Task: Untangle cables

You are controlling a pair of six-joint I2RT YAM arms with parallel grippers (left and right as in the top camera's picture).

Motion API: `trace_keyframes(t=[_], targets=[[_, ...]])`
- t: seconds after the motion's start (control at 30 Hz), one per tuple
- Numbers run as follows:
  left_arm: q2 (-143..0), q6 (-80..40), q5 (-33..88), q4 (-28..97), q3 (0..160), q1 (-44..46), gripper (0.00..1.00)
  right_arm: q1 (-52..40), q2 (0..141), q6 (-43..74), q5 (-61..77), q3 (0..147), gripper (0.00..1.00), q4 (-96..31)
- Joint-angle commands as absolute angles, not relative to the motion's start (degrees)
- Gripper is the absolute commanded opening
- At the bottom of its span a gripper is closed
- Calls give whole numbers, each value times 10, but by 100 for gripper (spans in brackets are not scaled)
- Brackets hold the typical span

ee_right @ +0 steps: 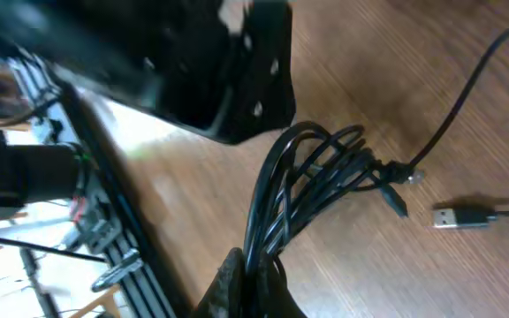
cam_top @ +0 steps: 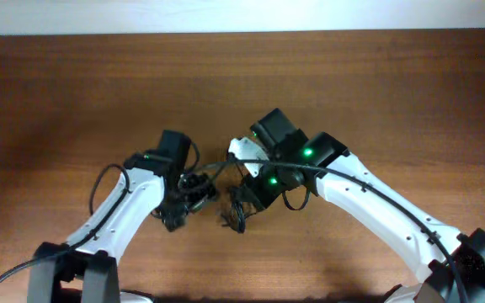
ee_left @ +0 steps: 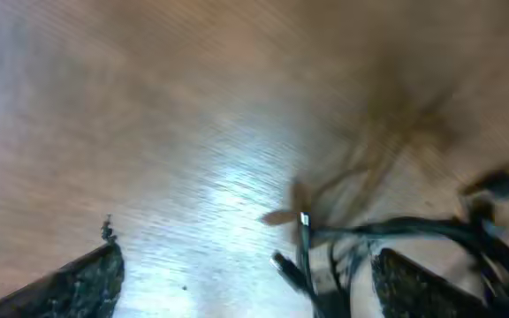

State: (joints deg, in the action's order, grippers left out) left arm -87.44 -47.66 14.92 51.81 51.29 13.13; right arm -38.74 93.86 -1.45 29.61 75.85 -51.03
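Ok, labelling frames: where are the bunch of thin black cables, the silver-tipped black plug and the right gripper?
Bunch of thin black cables (ee_right: 277, 194): right wrist view, middle of the loops.
Silver-tipped black plug (ee_right: 454, 216): right wrist view, its metal tip.
Right gripper (ee_right: 247, 278): right wrist view, between its fingertips.

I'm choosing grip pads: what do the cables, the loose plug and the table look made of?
Cables: black, smooth, faintly glossy sheath, probably plastic or rubber. Plug: silvery tip looks metal, black body likely plastic. Table: brown with visible grain and glare; wood or wood-look laminate.
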Motion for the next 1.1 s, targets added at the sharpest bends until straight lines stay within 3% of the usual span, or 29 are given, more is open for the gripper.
trace_keyframes(t=[0.0,0.07,0.2,0.3,0.4,0.47,0.57,0.63,0.73,0.87,1.07], targets=[[-873,-574,174,484,486,133,99,-363,933,-8,408,765,4,-501],[-873,-549,248,406,486,133,99,-351,933,-8,462,765,4,-502],[-873,-504,254,309,486,133,99,-287,933,-10,675,765,4,-474],[-870,-466,162,311,493,78,96,-278,933,8,671,765,4,-394],[-853,-395,307,356,539,-129,99,-301,934,120,567,764,4,-265],[-850,-388,347,415,539,-210,99,-335,944,151,518,754,4,-227],[-850,-361,330,457,539,-214,99,-383,1011,257,523,745,4,-11],[-850,-361,330,458,539,-214,99,-385,1067,273,569,745,4,39],[-850,-361,330,468,539,-214,99,-363,1119,266,560,710,4,6],[-850,-361,330,488,539,-214,99,-347,1119,210,425,694,4,-201],[-850,-361,331,519,539,-214,99,-348,1119,200,269,694,4,-380]])
